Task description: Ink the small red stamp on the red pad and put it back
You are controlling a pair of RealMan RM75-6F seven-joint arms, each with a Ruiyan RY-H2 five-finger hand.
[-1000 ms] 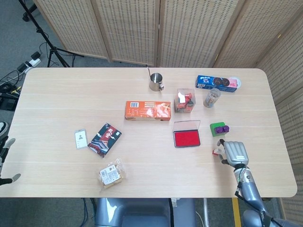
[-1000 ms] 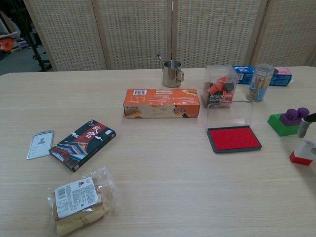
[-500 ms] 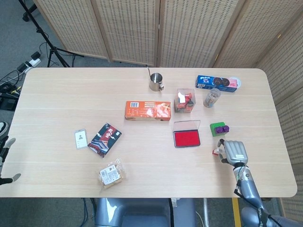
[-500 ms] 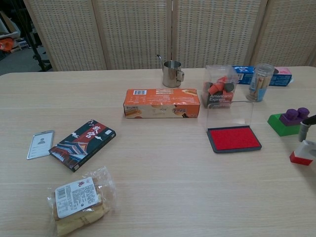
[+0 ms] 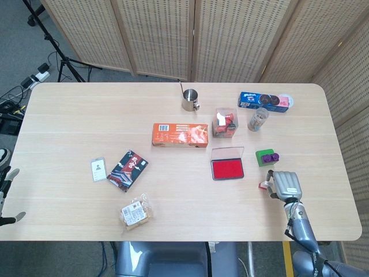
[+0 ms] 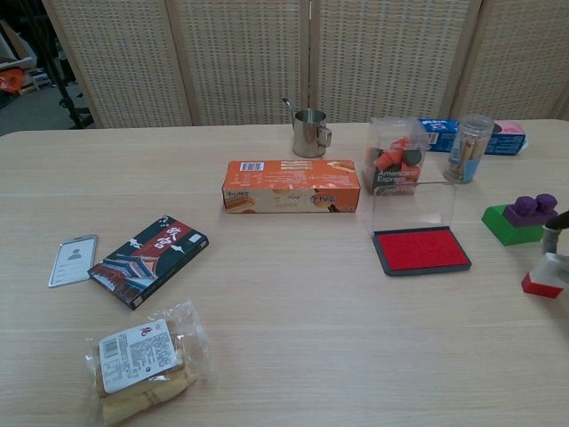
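**A:** Red ink pad (image 5: 227, 169), lid raised, sits right of centre in the head view; the chest view shows the same pad (image 6: 420, 249) with its clear lid standing upright behind it. Where is the small red stamp (image 6: 543, 277)?

**B:** At the far right edge of the chest view, standing on the table (image 6: 293, 302), white body on a red base, well apart from the pad. From above, the stamp (image 5: 264, 186) is only a sliver at the lower right, just left of the right hand (image 5: 285, 186).

**A:** Is the hand gripping it?

**B:** The head view shows the back of the hand, fingers curled down beside the stamp. The chest view shows only a dark fingertip (image 6: 553, 227) above the stamp at the frame edge. Whether it is clamped on the stamp, I cannot tell.

**A:** And the left hand (image 5: 6, 196)?

**B:** Only pale parts at the lower left edge of the head view, off the table; it is open and empty. The chest view omits it.

**A:** Neighbours?

**B:** A green and purple block (image 5: 267, 156) just above the right hand.
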